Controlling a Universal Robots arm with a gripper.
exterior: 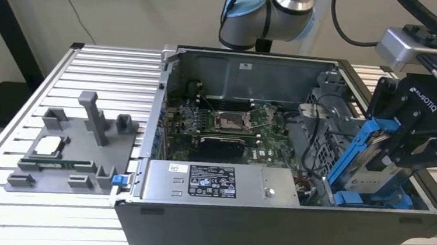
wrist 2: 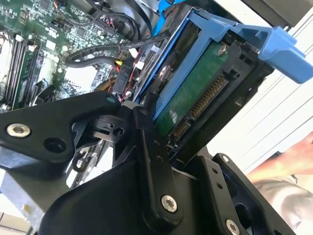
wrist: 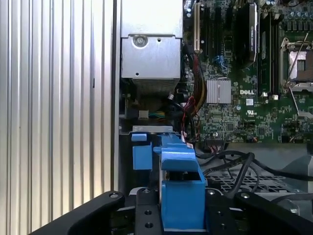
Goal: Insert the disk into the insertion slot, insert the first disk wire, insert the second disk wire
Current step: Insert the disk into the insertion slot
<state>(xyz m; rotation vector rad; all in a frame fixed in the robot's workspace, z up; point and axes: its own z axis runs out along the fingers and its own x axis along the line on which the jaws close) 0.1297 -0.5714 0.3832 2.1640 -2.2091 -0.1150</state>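
Gripper is clamped tight on the disk, gripping across its blue carrier. Disk sits tilted, lower edge down at the insertion slot in the case corner at the exterior view's right, upper end sticking up out of the case. Black cables run just beside its inner face. Power supply well apart.

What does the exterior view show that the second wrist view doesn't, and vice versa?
Exterior view: the power supply and a grey parts holder beside the case. Second wrist view: the green circuit board and connector pins of the disk. Both: the tool gripping the tilted disk in its blue frame, plus the motherboard and cables.
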